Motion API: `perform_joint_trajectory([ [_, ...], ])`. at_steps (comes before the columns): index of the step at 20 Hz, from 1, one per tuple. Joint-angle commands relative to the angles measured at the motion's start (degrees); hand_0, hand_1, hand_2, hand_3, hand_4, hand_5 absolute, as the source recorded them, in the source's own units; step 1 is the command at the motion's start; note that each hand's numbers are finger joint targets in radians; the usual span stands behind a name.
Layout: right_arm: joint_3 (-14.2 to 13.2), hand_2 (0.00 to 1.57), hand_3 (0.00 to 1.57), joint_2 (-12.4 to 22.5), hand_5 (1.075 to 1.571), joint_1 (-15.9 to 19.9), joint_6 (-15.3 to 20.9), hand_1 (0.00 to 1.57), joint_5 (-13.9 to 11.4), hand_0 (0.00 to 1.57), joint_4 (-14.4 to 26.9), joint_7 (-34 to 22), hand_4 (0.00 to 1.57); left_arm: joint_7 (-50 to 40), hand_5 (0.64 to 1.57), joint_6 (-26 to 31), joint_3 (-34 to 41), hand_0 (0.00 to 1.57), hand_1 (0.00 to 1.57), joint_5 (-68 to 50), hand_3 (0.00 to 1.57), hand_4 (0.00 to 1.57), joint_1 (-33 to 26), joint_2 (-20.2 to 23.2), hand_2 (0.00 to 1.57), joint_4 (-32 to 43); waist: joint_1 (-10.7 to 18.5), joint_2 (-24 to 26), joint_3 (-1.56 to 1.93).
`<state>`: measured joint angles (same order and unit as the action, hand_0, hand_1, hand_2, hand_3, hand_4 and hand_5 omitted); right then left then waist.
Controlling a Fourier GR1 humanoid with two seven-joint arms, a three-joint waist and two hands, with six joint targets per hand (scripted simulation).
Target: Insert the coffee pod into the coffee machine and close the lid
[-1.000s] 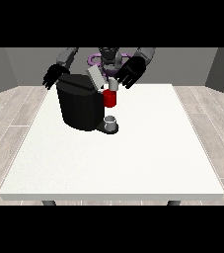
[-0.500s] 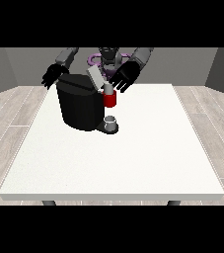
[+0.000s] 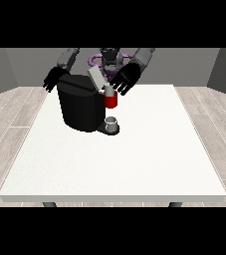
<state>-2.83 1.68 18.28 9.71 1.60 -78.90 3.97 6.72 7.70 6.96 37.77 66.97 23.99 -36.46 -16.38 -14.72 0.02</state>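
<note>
Hand at the view's left [image 3: 52, 79] hangs just behind the upper left corner of the bulky black coffee machine [image 3: 79, 107]; fingers point down and look slightly spread, holding nothing, and whether they touch the housing I can't tell. My read: it's parked there to steady the body or just keep clear. The machine stands on the large white table [image 3: 134, 159], toward the far left part of it. Its flat grey lid [image 3: 97, 78] is tilted up and open, so the closing step isn't done yet. Right of the lid, the red brewing section [image 3: 111, 101] sits at the machine's front, with a small grey cylinder on top that I take for the coffee pod [image 3: 108, 90], at or in the pod slot; how deep it's seated is too small to tell. Below it a small grey cup [image 3: 112, 122] stands on the dark drip base. Hand at the view's right [image 3: 125, 79] hovers just above and behind the pod, fingers splayed, pointing down toward it; contact with pod or lid unclear. Judging by position, it's placed to press the pod home or swing the lid down. The robot's torso is partly hidden behind machine and arms.
</note>
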Motion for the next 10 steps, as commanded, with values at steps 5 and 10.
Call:
perform_joint_trajectory([
  [5,0.19,0.00,0.00,1.28,1.571,-1.91,-2.24,0.00,1.15,0.00,-2.71,-0.89,0.44,1.61,1.571,-1.11,0.49,1.22,1.22,1.03,1.20,0.49,-1.78,1.70,1.27,1.85,-1.75,-0.73,-0.02],
  [10,-0.90,0.00,0.00,1.30,1.571,-1.69,-1.11,0.00,1.40,0.00,-1.67,-2.26,0.42,1.16,1.571,1.92,0.61,1.22,1.22,0.00,1.17,0.48,-1.78,0.36,1.27,2.19,-0.34,1.03,-0.02],
])
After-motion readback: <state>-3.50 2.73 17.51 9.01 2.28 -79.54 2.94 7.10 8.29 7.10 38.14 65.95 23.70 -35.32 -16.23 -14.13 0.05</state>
